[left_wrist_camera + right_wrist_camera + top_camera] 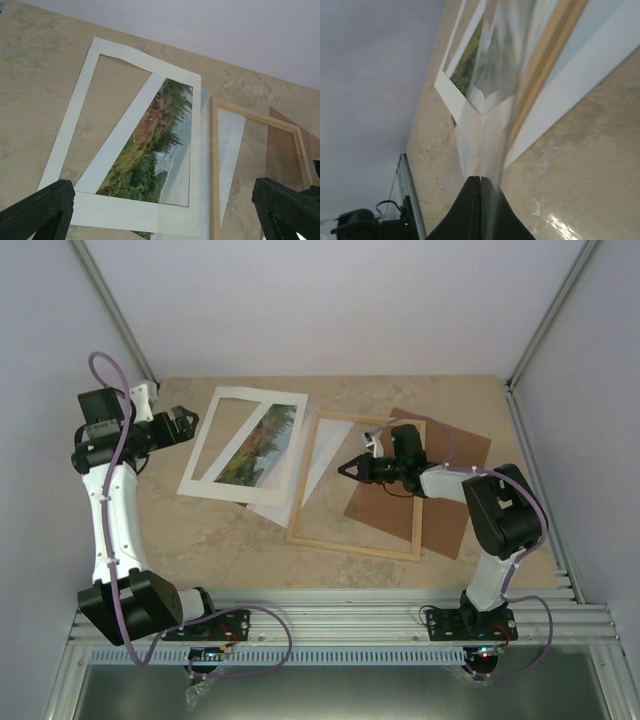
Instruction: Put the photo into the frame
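Here, white mat (230, 490) over photo (262, 445), clear sheet (490, 140) in right gripper (480, 177).

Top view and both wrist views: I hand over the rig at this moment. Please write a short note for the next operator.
Left gripper: open and empty, above the table to the left of the white mat.
Right gripper: shut on the edge of a clear sheet, over the frame.
Photo: under the mat, seen through its window, left of the frame.
Done: the frame lies flat, partly on the brown backing panel.
Left: the photo is not yet in the frame.
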Robot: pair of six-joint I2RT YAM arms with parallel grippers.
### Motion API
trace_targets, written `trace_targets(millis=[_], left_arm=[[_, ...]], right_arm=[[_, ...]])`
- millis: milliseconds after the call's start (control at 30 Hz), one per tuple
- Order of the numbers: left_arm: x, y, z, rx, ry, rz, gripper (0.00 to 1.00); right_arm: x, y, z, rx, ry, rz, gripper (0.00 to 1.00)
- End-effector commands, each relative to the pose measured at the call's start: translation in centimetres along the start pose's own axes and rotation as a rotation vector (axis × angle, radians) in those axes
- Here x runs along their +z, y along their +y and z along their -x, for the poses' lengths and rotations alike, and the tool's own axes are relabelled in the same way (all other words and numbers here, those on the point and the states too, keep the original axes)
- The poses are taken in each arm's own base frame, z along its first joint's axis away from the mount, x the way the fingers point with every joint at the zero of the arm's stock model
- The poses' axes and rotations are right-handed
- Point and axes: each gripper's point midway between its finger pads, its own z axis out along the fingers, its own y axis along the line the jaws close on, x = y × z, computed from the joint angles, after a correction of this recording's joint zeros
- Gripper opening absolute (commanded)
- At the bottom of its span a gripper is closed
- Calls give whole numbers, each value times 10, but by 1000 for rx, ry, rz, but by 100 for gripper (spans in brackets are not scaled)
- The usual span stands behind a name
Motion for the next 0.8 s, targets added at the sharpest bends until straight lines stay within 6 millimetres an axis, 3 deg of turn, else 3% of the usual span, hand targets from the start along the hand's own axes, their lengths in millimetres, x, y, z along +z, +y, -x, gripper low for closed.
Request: trace_targets(millis=[0,267,767], left_arm=[[6,3,2,12,-5,-2,99],[12,8,-5,4,14,6,99],[24,15,-6,-12,39,7,99]], right_arm=[[-11,-16,0,-70,26,-57,0],[-37,-50,1,-27,37,-110,1],[-72,-86,-1,23,-11,-169,1]])
